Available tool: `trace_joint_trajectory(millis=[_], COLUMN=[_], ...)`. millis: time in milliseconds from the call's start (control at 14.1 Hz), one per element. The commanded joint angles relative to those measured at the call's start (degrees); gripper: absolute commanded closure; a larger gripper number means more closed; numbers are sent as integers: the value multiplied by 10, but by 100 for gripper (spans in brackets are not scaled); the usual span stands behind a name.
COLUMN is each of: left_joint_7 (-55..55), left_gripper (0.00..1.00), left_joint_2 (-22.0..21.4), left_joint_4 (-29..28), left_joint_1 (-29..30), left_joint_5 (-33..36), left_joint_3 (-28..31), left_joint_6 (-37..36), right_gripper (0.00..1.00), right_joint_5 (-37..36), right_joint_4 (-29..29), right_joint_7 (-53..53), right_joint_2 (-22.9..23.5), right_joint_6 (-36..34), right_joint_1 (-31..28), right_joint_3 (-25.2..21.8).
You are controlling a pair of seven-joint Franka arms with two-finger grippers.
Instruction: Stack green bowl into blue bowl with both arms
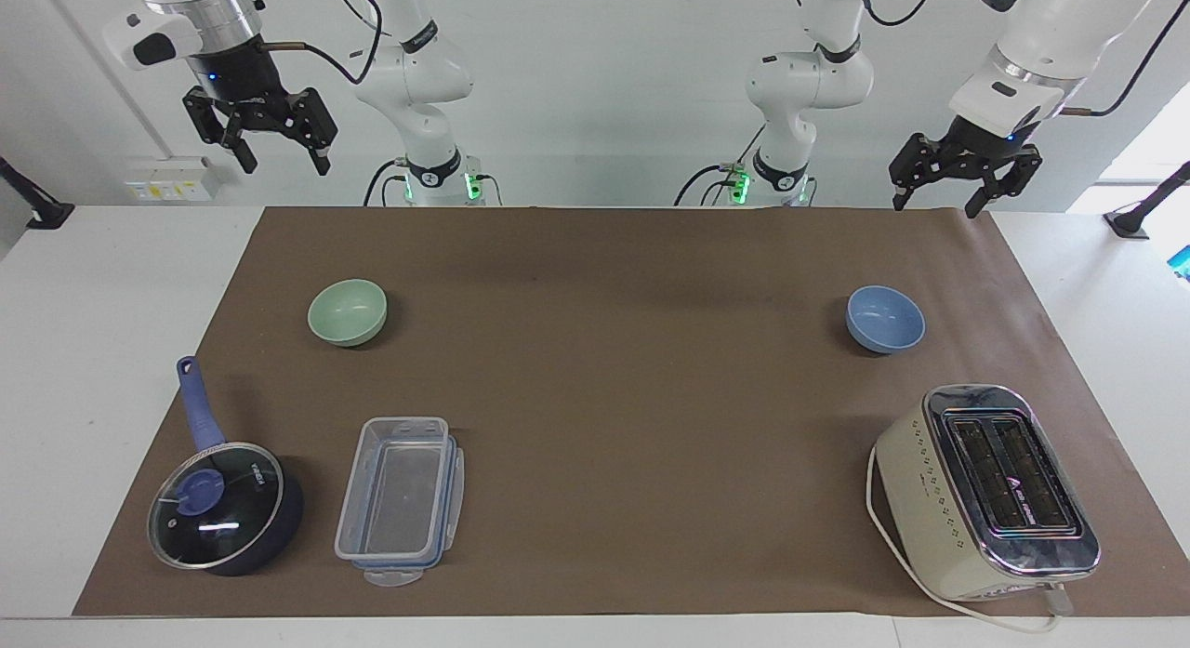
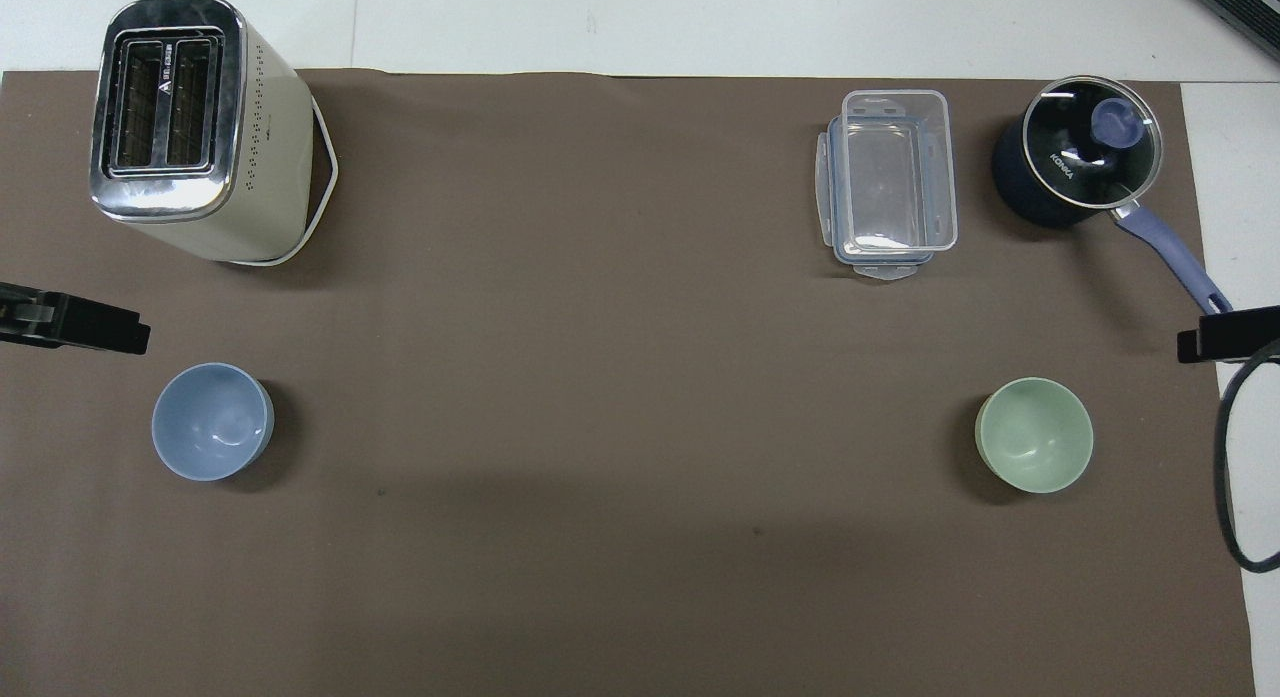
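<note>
green bowl (image 1: 347, 311) and blue bowl (image 1: 885, 319) sit well apart on my worktop (image 1: 595, 388); left gripper (image 1: 937, 200) and right gripper (image 1: 281, 153) hang up high, fingers spread.

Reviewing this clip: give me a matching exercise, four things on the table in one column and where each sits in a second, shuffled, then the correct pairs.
Things:
1. green bowl
2. blue bowl
3. toaster
4. clear container

Places:
A. beside the saucepan, farther from the robots than the green bowl
B. toward the right arm's end, nearer to the robots than the saucepan
C. toward the left arm's end, farther from the robots than the blue bowl
D. toward the left arm's end, nearer to the robots than the toaster

Pairs: 1-B, 2-D, 3-C, 4-A
</note>
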Motion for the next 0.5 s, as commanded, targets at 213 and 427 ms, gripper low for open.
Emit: trace_joint_trajectory(millis=[213,427], left_joint_7=[-9,-10], left_gripper=[0,0], left_joint_2=[-5,-5], left_joint_4=[1,1], left_joint_1=[-7,-7], left_joint_5=[1,1], left_joint_3=[4,5], left_joint_6=[-1,-1], right_gripper=[0,0], right_joint_5=[4,4], right_joint_4=[-7,-7], right_joint_7=[-6,-6], right_joint_2=[-9,-9], right_joint_6=[3,3], right_joint_1=[-3,-3], right_joint_3=[1,1])
